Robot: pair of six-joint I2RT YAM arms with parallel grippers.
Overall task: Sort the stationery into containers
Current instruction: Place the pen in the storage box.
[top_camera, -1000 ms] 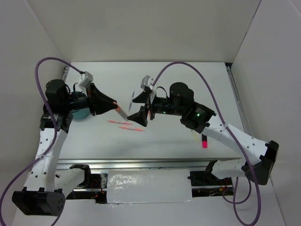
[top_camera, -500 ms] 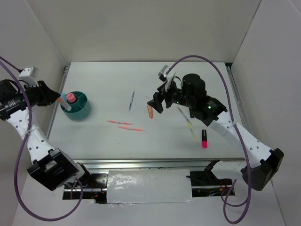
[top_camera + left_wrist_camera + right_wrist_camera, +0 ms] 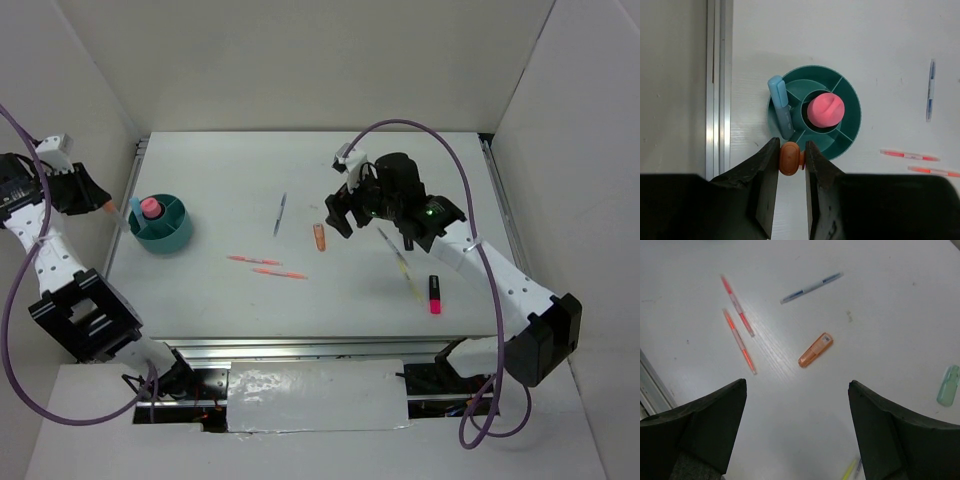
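An orange marker [image 3: 789,159] stood end-on, pinched in the left end effector [image 3: 790,148], at the near rim of the teal tub [image 3: 854,120] in the wrist view. The tub held a blue marker [image 3: 780,102] and a pink-capped tube [image 3: 825,109]. The step was likely depositing it: next it needed centring over a free compartment before release. The right end effector [image 3: 797,385] hung spread above an orange highlighter [image 3: 815,350] on the table [image 3: 900,300].

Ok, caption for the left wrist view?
Left gripper grips an orange marker by the teal tub's rim.
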